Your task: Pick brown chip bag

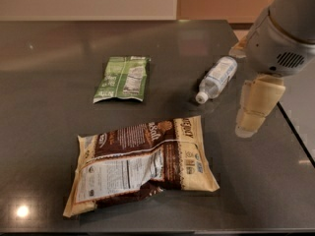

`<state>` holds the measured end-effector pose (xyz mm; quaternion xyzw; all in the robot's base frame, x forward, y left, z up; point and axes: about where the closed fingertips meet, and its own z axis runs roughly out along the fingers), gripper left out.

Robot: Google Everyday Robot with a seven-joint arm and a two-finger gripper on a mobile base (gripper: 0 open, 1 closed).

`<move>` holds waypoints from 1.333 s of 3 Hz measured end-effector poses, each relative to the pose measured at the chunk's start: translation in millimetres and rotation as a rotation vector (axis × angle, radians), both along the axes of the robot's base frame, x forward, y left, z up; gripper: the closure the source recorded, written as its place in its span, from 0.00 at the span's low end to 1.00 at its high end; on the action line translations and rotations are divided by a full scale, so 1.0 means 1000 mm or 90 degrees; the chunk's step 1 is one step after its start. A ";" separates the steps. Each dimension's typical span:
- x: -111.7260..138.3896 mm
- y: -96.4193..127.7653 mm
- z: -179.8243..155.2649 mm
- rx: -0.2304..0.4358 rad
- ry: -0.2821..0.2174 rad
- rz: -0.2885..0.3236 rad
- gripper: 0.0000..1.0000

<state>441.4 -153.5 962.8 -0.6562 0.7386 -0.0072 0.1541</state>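
Observation:
The brown chip bag (140,163) lies flat on the dark table (44,97), front and centre, its white nutrition label facing up and its cream-yellow edges showing. My gripper (252,113) hangs from the grey arm (285,33) at the right, above the table surface. It is to the right of the bag's upper right corner, apart from the bag, and holds nothing.
A smaller green bag (123,78) lies flat behind the brown bag. A clear plastic bottle (216,78) lies on its side at the back right, just left of my gripper. The table's right edge (295,129) runs close under the arm.

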 end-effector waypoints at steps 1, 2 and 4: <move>-0.009 0.036 -0.015 0.002 0.025 0.050 0.00; -0.026 0.070 -0.031 -0.006 0.051 0.102 0.00; -0.048 0.117 -0.063 -0.040 0.082 0.162 0.00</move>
